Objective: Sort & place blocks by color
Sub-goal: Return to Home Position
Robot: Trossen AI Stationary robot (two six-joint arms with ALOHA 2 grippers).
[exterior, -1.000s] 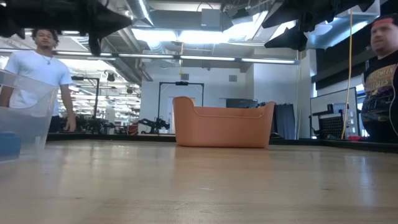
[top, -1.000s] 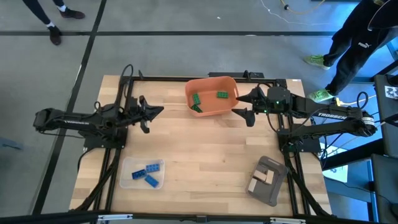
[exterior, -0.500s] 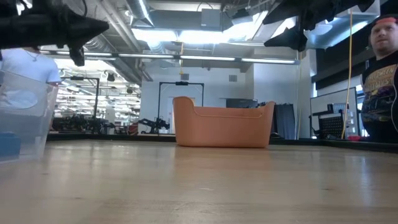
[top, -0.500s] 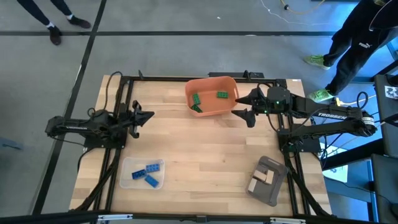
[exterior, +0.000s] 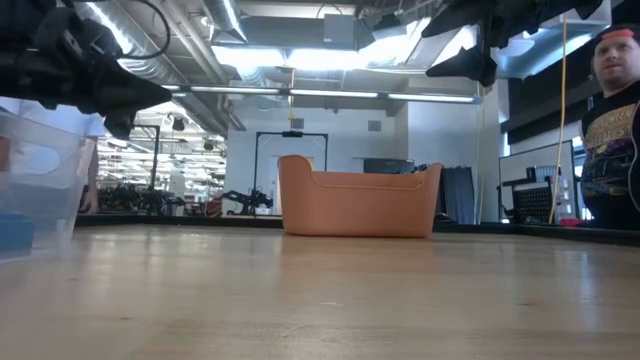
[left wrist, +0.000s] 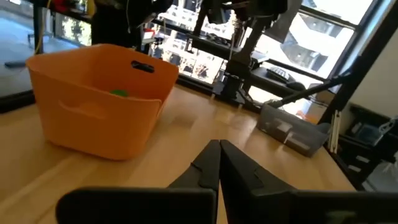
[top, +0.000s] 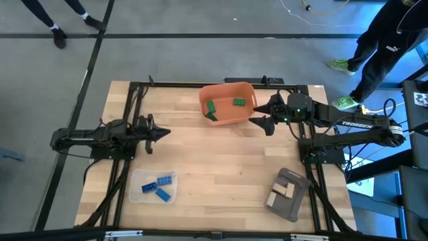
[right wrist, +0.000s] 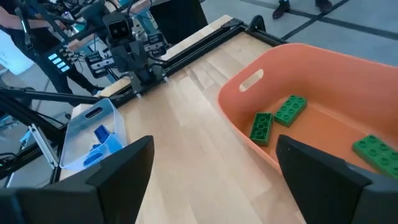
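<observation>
Green blocks (top: 222, 107) lie inside the orange bin (top: 245, 90) at the table's far middle; the right wrist view shows them (right wrist: 290, 111) on its floor. Blue blocks (top: 156, 186) lie in a clear tray (top: 137, 179) at the near left. Tan blocks (top: 279, 194) sit in a grey tray (top: 294, 179) at the near right. My left gripper (top: 166, 132) is shut and empty, pointing level above the table's left part. My right gripper (top: 258, 114) hangs open and empty just right of the bin; in its wrist view the fingers (right wrist: 323, 174) frame the bin's near corner.
Black frame rails run along the table's left, right and far edges (top: 200, 85). Bare wood lies between the bin and the two trays. People stand beyond the table: one at the far right (top: 381, 40), another at the far left, mostly hidden at the left of the low view (exterior: 612, 130).
My left gripper has drawn back toward the table's left edge and sunk lower, tipping to point level; it stays shut and empty.
</observation>
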